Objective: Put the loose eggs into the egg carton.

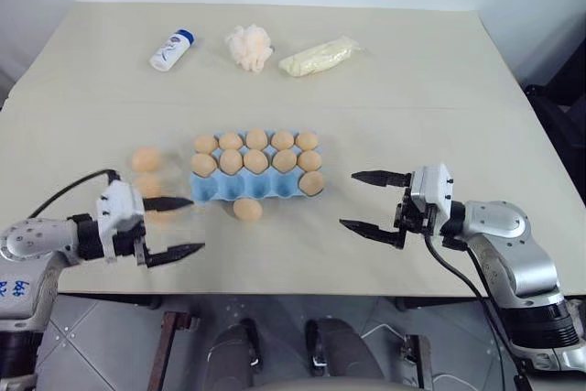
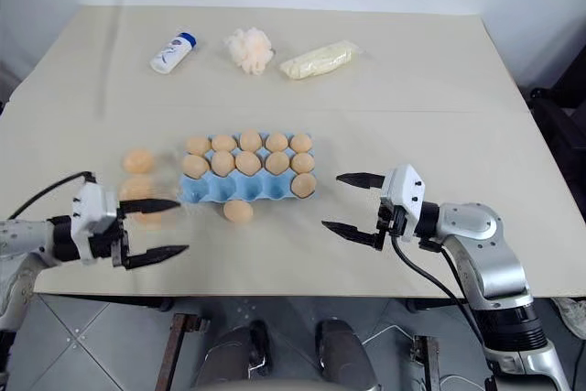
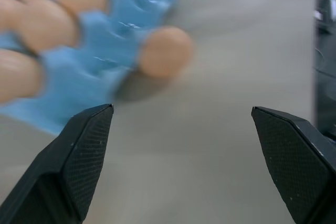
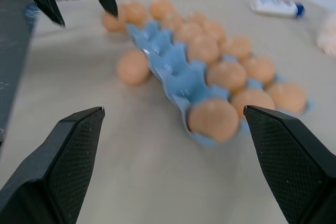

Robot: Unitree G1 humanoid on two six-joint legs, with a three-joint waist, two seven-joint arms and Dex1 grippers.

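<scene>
Nearest, left gripper (image 1: pixel 174 226) at 8 o'clock and right gripper (image 1: pixel 374 202) at 4 o'clock, both spread wide, empty, flanking egg carton (image 1: pixel 240 188) at table (image 1: pixel 430 89) centre. One loose egg (image 1: pixel 247 210) touches carton's near edge, 6 o'clock; three more (image 1: pixel 146 159) lie at 9 o'clock. Carton: back and middle rows full, front row one egg. Farthest, 12 o'clock: bottle (image 1: pixel 172 49), puff (image 1: pixel 249 47), bag (image 1: pixel 319 57).

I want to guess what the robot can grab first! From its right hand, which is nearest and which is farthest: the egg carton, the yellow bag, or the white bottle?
Seen from the head camera, from the right hand:
1. Egg carton, nearest, mid-table, just left of the hand.
2. Yellow bag, at the far edge.
3. White bottle, farthest, far edge, left of the bag.
</scene>
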